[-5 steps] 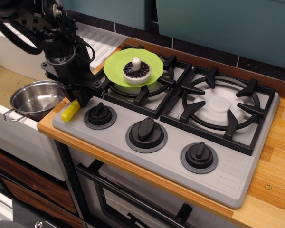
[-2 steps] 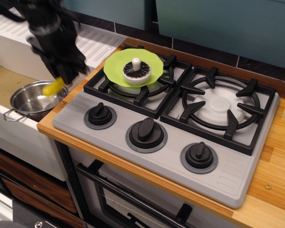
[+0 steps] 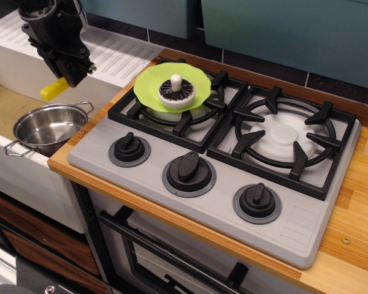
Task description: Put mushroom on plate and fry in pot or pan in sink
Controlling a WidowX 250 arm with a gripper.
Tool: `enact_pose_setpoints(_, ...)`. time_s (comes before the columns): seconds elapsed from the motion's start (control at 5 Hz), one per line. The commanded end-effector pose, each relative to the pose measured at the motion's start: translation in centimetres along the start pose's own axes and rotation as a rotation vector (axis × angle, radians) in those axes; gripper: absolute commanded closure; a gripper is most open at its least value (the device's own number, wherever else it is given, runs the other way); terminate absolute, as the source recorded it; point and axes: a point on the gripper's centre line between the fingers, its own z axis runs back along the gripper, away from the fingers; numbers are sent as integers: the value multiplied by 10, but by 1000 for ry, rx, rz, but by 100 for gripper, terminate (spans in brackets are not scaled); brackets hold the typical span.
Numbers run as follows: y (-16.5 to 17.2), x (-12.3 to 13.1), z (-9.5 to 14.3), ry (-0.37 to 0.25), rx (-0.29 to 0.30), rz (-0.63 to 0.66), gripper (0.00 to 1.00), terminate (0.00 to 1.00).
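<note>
— Where is your stubby yellow fry [image 3: 53,90]?
— Clamped in your black gripper [image 3: 67,79], above the shiny steel pot [image 3: 46,125], with open air between.
— The mushroom?
— Right of the pot, the dark-capped, white-stemmed mushroom [image 3: 176,91] sits on the wavy lime-green plate [image 3: 148,86]. Your arm is cut off above.

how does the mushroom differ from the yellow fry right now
The dark-capped toy mushroom is round and sits stem-up on the lime green plate; the yellow stick-shaped fry is long and hangs tilted in the black gripper, off any surface, near the steel pot. Both are small food pieces.
</note>
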Motion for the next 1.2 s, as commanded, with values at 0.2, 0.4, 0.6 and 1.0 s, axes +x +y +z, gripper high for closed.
enact_pose_setpoints(0.2, 26, -1, -19, -67, -20, -5, 100, 0)
enact_pose_setpoints(0.4, 30, -4, -31, -82, -44, -10, 100, 0)
enact_pose_setpoints(0.6, 34, -4, -42, -102, -57, -20, 100, 0)
enact_pose_setpoints(1.0, 31, -5, -35, -108, -16, -32, 0, 0)
